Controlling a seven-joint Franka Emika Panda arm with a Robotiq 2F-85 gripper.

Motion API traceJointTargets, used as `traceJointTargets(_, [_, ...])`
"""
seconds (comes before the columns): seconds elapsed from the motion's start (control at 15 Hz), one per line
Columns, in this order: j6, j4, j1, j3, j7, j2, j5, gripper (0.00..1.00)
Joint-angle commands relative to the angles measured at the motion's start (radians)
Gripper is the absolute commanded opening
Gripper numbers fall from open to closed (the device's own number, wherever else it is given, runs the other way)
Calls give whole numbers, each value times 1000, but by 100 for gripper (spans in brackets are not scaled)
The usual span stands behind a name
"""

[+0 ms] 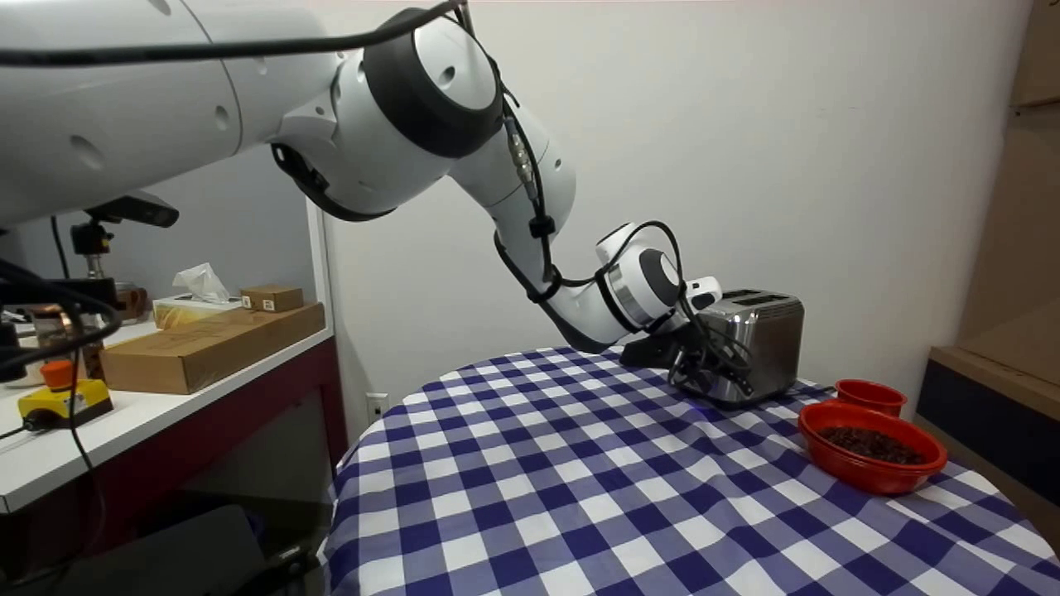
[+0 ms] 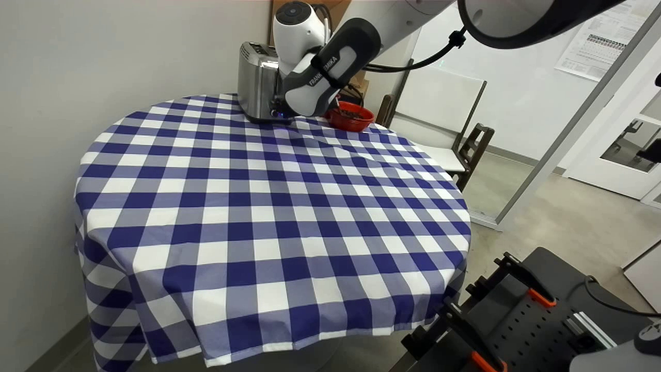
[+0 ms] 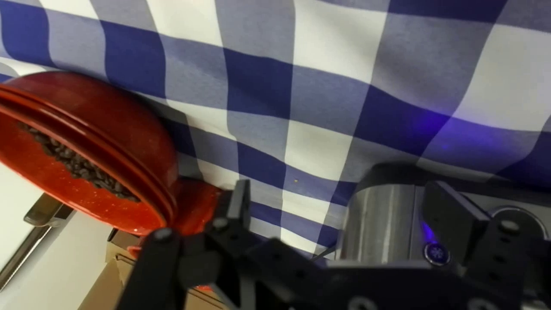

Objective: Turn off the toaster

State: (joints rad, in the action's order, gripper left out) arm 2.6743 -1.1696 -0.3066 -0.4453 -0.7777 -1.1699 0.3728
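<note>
Silver metal toaster (image 1: 770, 343), one, boxy, rounded edges, dark slots on top: stands upright on the table (image 2: 248, 222), on the far side, left of the red bowl (image 1: 874, 482) in both exterior views.

Round button (image 3: 436, 254), one, blue-lit, snowflake-like mark: set in the toaster's panel (image 3: 416, 243).

Black hand (image 3: 338, 191), one: fingers (image 3: 450, 224) spread wide apart; one finger stands before the panel, just beside the lit button. Whether it touches the panel cannot be told.

White robot arm (image 1: 364, 141), one, black cable (image 1: 248, 50) strapped along it: extends from the left in an exterior view.

Red bowl, one: holds small dark-brown pieces (image 1: 869, 444).

Small red cup (image 1: 869, 399), one: just beyond the bowl in an exterior view, partly hidden by it.

Checked cloth (image 1: 563, 463), blue and white, wrinkled in places: covers the table and hangs over its near edge; blue glow on it just beside the toaster.

White desk (image 1: 145, 412), at left in an exterior view: carries a long cardboard box (image 1: 207, 352), a smaller cardboard box (image 1: 272, 298), a tissue box (image 1: 178, 314), a yellow box (image 1: 62, 403) with a red knob (image 1: 58, 374).

Chair (image 2: 439, 101), dark frame, pale back: right of the table, far side.
</note>
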Motion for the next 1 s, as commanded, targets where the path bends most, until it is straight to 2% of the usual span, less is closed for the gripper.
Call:
traceJointTargets(0.0, [5, 51, -8, -14, -31, -39, -12, 100])
traceJointTargets(0.8, [36, 74, -18, -63, -79, -65, 6, 100])
traceJointTargets(0.93, [-43, 37, -8, -8, -8, -24, -13, 100])
